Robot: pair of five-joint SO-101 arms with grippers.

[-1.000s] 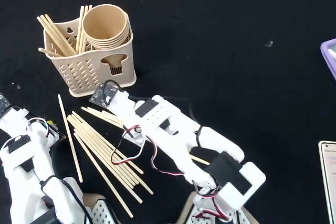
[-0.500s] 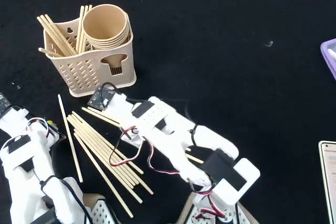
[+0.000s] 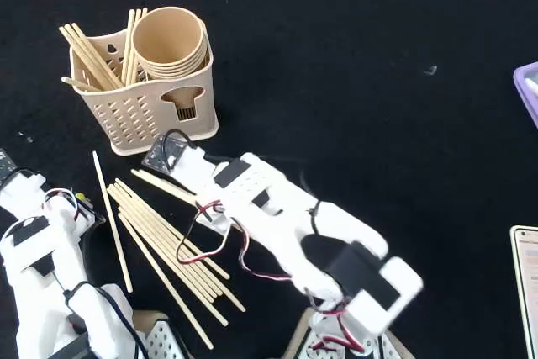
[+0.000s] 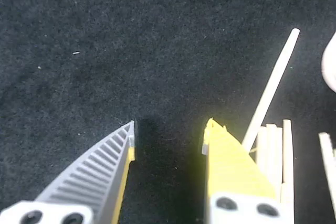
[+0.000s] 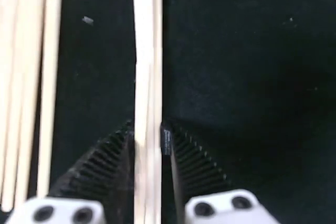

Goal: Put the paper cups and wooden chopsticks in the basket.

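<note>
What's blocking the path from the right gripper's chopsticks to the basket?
Nothing visible. The right gripper is closed on a pair of chopsticks lying on the table, just in front of the basket. A stack of cups fills one side of it; the other side holds sticks.

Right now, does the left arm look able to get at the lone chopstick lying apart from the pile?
Probably yes: the left gripper is open over bare table, and the lone chopstick lies uncovered just beside it, with nothing between them.
</note>
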